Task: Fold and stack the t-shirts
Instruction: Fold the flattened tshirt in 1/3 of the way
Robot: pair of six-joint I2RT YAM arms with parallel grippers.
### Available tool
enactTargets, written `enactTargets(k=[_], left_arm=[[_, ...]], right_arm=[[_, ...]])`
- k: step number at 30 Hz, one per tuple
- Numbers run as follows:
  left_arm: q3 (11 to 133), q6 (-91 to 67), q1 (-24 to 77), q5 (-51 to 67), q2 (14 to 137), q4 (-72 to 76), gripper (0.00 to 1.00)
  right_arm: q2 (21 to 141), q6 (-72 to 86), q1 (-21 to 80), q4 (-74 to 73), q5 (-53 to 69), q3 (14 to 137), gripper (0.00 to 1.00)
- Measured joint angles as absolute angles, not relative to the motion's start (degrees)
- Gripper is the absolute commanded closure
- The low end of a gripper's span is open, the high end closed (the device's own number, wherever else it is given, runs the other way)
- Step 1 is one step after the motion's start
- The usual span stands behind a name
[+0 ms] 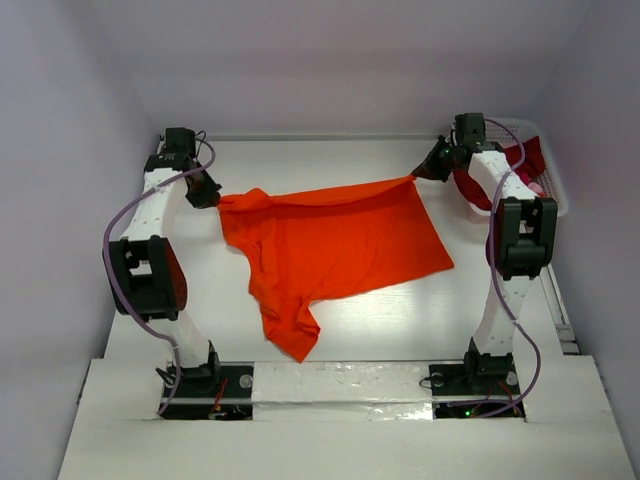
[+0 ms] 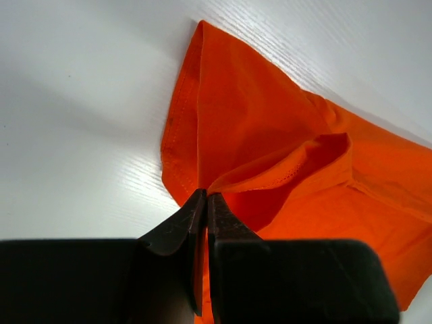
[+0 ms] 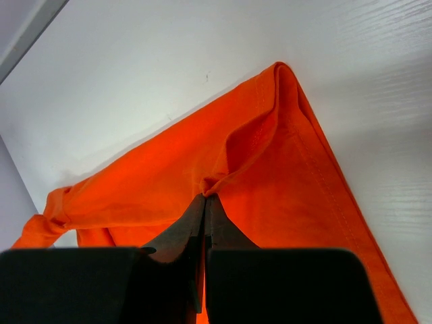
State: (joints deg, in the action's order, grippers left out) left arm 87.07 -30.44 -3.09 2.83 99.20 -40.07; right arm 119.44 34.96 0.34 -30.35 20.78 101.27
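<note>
The bright orange t-shirt (image 1: pixel 330 250) hangs stretched between both grippers above the white table, its lower part and one sleeve trailing toward the near edge. My left gripper (image 1: pixel 207 193) is shut on the shirt's far left corner; its wrist view shows orange fabric (image 2: pixel 270 155) pinched at the fingertips (image 2: pixel 206 196). At the shirt's far right corner my right gripper (image 1: pixel 422 176) is also shut on the cloth (image 3: pixel 283 182), with a small bunch squeezed between its tips (image 3: pixel 204 197). Dark red t-shirts (image 1: pixel 510 170) lie in the basket at the far right.
A white lattice basket (image 1: pixel 553 195) stands at the table's far right corner, behind the right arm. Walls close in the table on the left, back and right. The arm bases sit on a taped strip (image 1: pixel 340 380) along the near edge.
</note>
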Motion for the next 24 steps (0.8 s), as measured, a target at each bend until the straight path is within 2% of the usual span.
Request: enactTargets(k=[24], left_arm=[[77.6,-29.8,-2.5,3.2,96.4,-38.4,1.00]], right_arm=[[117.6,35.2,0.4,-29.2,20.8,97.3,1.00]])
